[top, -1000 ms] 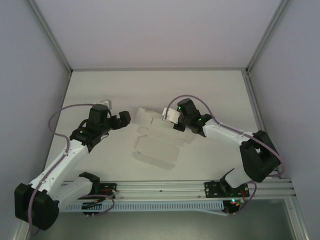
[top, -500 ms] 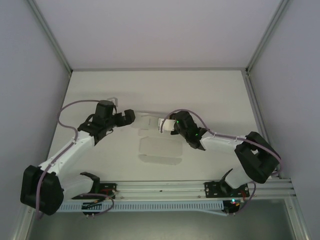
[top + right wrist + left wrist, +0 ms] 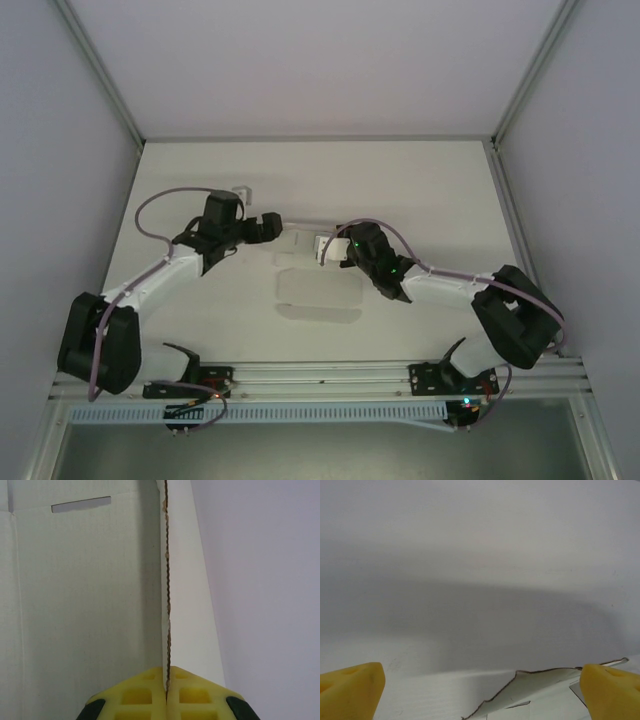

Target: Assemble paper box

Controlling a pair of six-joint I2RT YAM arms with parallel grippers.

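Observation:
The paper box (image 3: 318, 292) is an off-white die-cut sheet lying mostly flat in the middle of the table. One flap stands up on edge. My right gripper (image 3: 330, 250) is shut on that flap; in the right wrist view the yellow fingertips (image 3: 167, 687) pinch its corrugated edge, and the paper box panel (image 3: 80, 605) with a slot spreads to the left. My left gripper (image 3: 278, 228) hovers open at the sheet's far left end. In the left wrist view its gripper (image 3: 480, 692) has yellow fingers (image 3: 350, 690) spread wide, with a raised paper box flap (image 3: 545, 687) between them, untouched.
A small white piece (image 3: 242, 190) is fixed to the left gripper. Aluminium rails (image 3: 330, 372) run along the near edge by the arm bases. Pale walls close in both sides and the back.
My left arm has swung farther back and right, bringing its open gripper up to the sheet. The right gripper has turned with the flap, and the sheet has turned and moved slightly.

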